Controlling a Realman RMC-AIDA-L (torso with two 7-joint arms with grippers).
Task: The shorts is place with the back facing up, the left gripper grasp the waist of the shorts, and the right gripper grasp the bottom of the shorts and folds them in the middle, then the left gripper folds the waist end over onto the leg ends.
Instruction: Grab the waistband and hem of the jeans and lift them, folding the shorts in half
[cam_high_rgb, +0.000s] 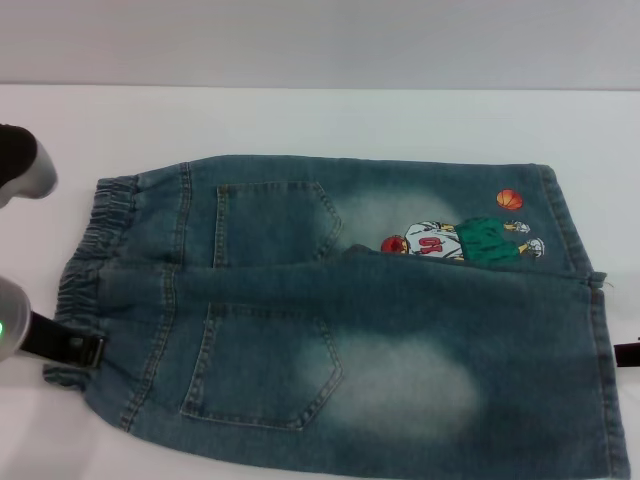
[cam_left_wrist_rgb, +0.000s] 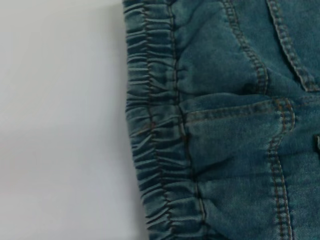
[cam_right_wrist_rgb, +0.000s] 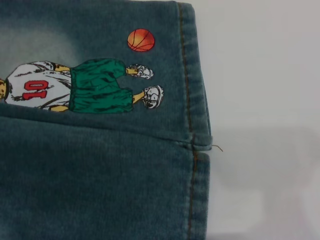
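Flat, back up — the shorts (cam_high_rgb: 340, 330), faded blue denim, two pockets

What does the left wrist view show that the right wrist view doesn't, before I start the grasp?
Only the left wrist view shows the waist, its gathered elastic band lying flat beside bare table, plus a back pocket corner. Only the right wrist view shows the bottom of the shorts, the cartoon embroidery, the orange ball and a loose thread where the two hems meet. Both show the shorts on the white table; neither shows gripper fingers.
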